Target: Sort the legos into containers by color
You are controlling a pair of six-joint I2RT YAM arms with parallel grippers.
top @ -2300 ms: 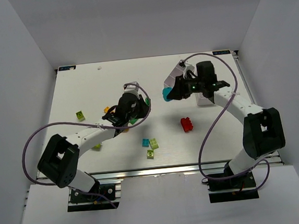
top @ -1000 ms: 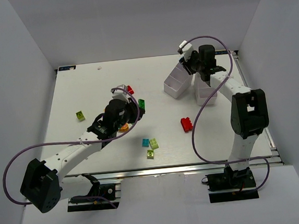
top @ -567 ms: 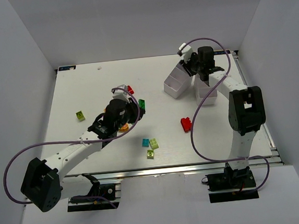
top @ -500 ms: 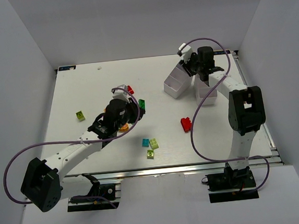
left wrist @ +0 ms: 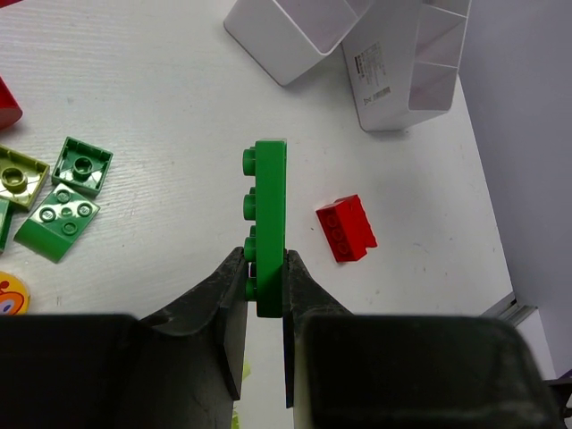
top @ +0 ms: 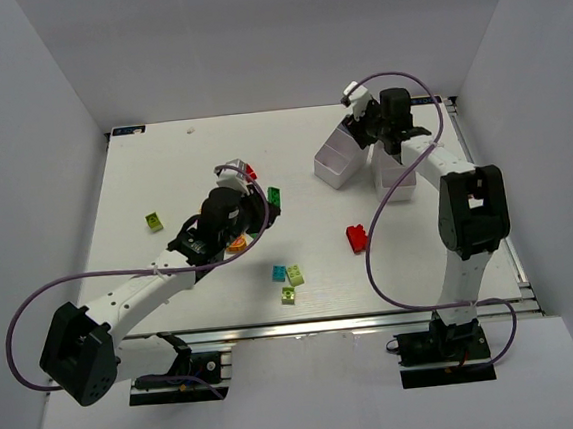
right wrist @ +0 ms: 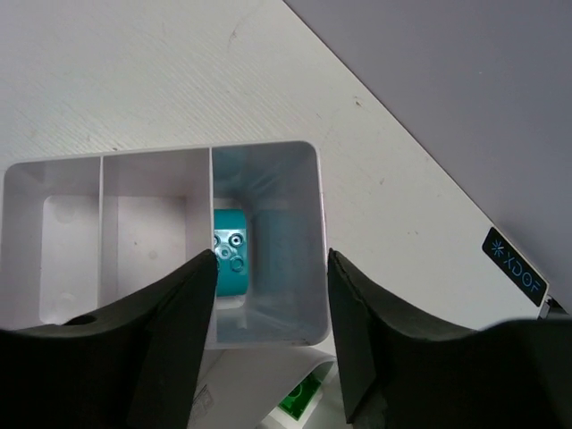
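From above: left gripper (top: 261,201) over mid-table, clamped on a thin green studded plastic plate (top: 273,198). Right gripper (top: 368,133) above the white divided plastic trays (top: 334,163) at the far right. Loose on the white table (top: 162,165): a red plastic brick (top: 357,236), a small cyan brick (top: 279,272), and lime bricks (top: 295,274) just beside it. Hard to read here: finger positions under both wrists, and anything inside the trays.

From the left wrist: plate (left wrist: 268,214) pinched on edge, studs to the left, only its lower end between the pads. Best carried steadily, given so short a bite. Best lowered close into a compartment free of cyan before letting go. Probably wise to wait for room over the trays first. Tray contents not readable from this angle; a round orange piece (left wrist: 9,295) cut off at the left edge.

From the right wrist: jaws parted, gripping nothing, hanging over the end compartment of a three-part tray (right wrist: 308,156). Inside that compartment, a cyan studded brick (right wrist: 231,259), partly behind one dark finger (right wrist: 179,331). Something green at the bottom edge, too cropped to name.
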